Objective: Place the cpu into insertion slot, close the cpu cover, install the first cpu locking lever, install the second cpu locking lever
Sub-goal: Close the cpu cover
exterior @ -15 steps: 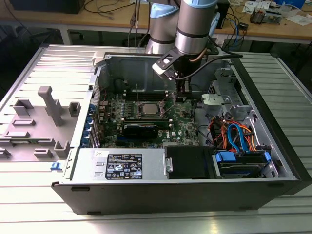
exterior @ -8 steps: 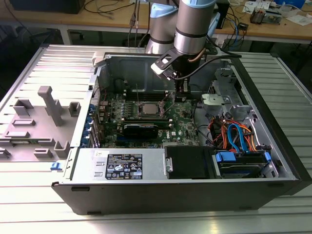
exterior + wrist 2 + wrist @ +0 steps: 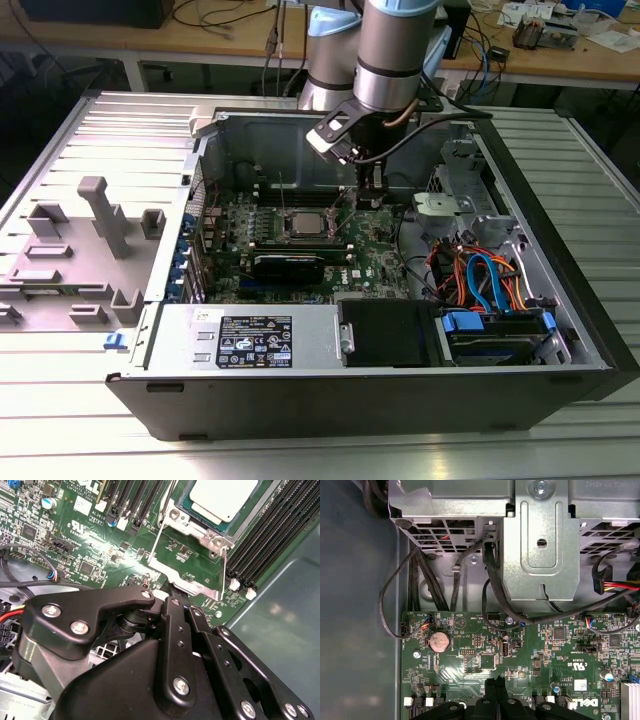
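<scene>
The cpu [image 3: 223, 495] lies flat, silver top up, in the insertion slot [image 3: 199, 530] on the green motherboard; in the exterior view the cpu [image 3: 303, 224] shows at the board's middle. The cpu cover [image 3: 182, 577] stands swung open, its free edge raised toward my gripper [image 3: 181, 602]. The black fingers are shut together, with the tips right at that edge. I cannot tell whether they touch it. In the exterior view my gripper [image 3: 368, 200] hangs just to the view's right of the cpu. In the first wrist view the fingertips [image 3: 496, 682] hover over the board.
Long black memory slots [image 3: 265, 535] flank the socket. A metal drive cage [image 3: 540, 545] with black cables and a coin battery [image 3: 439, 641] lie beyond the gripper. The power supply [image 3: 250, 340] and coloured cables [image 3: 480, 275] fill the case's near side. Grey fixtures [image 3: 95, 215] stand outside the case.
</scene>
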Controlling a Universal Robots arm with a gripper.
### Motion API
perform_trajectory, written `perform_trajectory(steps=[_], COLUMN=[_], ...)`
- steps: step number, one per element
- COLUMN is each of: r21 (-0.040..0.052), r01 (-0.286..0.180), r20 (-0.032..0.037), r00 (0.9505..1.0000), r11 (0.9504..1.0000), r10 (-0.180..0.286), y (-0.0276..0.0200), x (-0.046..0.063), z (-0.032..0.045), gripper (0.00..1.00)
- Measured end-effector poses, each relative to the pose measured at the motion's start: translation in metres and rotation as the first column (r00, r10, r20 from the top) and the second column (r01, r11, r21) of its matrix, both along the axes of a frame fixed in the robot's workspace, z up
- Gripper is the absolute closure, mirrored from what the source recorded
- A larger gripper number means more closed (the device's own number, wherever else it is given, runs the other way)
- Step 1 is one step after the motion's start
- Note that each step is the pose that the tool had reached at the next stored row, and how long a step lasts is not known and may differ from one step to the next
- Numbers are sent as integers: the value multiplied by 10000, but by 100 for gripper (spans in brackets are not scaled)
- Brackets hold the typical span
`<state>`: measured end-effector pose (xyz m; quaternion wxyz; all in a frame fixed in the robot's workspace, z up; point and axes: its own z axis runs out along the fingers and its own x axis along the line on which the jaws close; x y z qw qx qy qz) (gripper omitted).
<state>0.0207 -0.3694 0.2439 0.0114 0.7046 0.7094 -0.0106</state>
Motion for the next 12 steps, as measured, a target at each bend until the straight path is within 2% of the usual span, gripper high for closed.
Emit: perform_trajectory(steps=[9,12], r21=[1,1], r01=[0,-1], r20=[0,0], r00=[10000,10000], r11=[10000,10000], r10=[0,1], y=[-1,-2], x=[-33,-82], z=[0,0], gripper=[89,89])
